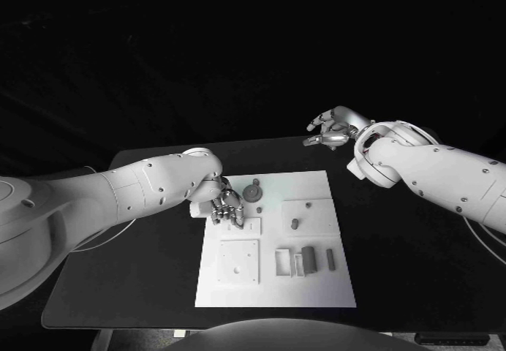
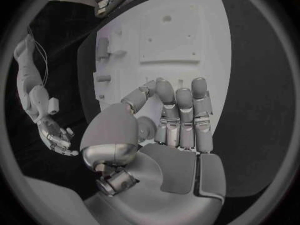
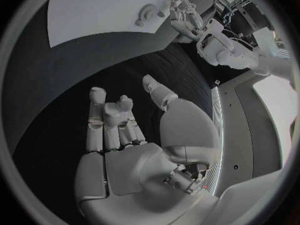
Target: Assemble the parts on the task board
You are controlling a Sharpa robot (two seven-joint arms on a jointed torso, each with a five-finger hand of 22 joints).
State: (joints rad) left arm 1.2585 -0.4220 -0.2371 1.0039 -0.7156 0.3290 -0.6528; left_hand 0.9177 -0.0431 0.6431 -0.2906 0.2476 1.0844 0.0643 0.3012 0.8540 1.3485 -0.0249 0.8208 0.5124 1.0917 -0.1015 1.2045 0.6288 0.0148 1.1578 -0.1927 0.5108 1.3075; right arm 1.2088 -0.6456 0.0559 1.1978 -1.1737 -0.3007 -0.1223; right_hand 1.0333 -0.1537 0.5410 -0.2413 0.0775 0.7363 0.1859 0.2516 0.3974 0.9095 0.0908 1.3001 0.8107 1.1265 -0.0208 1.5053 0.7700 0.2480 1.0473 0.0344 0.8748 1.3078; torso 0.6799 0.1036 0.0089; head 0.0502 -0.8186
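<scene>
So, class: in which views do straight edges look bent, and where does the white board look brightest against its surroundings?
Both wrist views bend lines: the task board has curved edges in the left wrist view, likewise in the right wrist view. In the head view its edges run straight, and it stands out bright against the black table.

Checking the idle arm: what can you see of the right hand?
The right hand is silver and many-fingered, on a white arm. It hangs raised beyond the far right corner of the task board, off the plate, over the black table. Its fingers are apart, loosely bent, holding and touching nothing.
</scene>
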